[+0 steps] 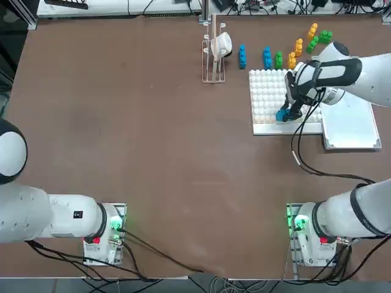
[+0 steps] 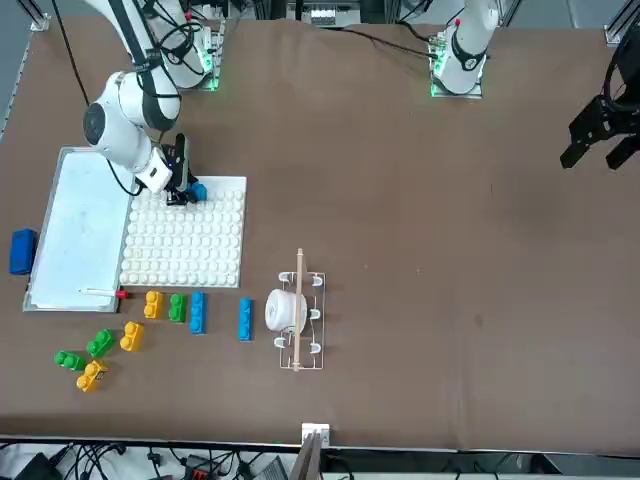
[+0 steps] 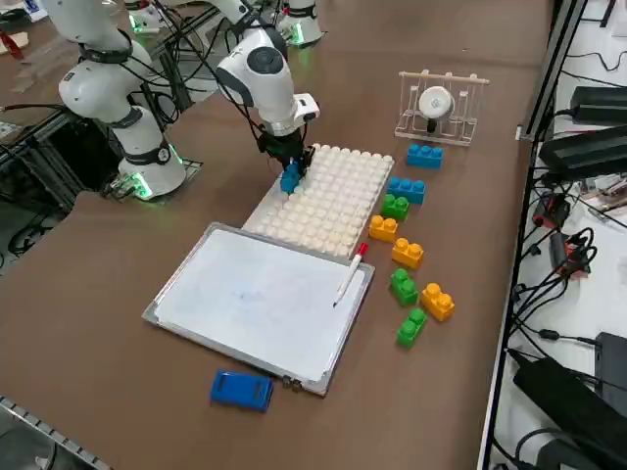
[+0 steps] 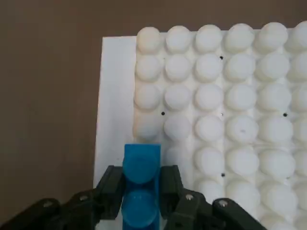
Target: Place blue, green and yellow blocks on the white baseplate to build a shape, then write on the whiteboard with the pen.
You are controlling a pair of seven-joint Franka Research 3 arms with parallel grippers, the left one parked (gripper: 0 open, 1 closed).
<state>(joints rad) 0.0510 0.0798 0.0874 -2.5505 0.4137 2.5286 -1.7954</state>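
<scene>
I see a blue block (image 4: 141, 184) clamped between the right tool's (image 4: 141, 191) fingers, sitting low over the white baseplate's (image 1: 269, 97) studs midway along the edge nearest the arm bases. Just beside the plate lies the whiteboard (image 3: 257, 299), pen (image 3: 350, 273) on its edge. Beyond the plate, loose blocks (image 1: 297, 46) scatter across the tabletop (image 1: 134, 134); a wire rack (image 1: 214, 52) stands well clear.

The right gripper (image 4: 140, 191) covers the blue block's (image 4: 141, 165) sides (its near end runs off-frame).
</scene>
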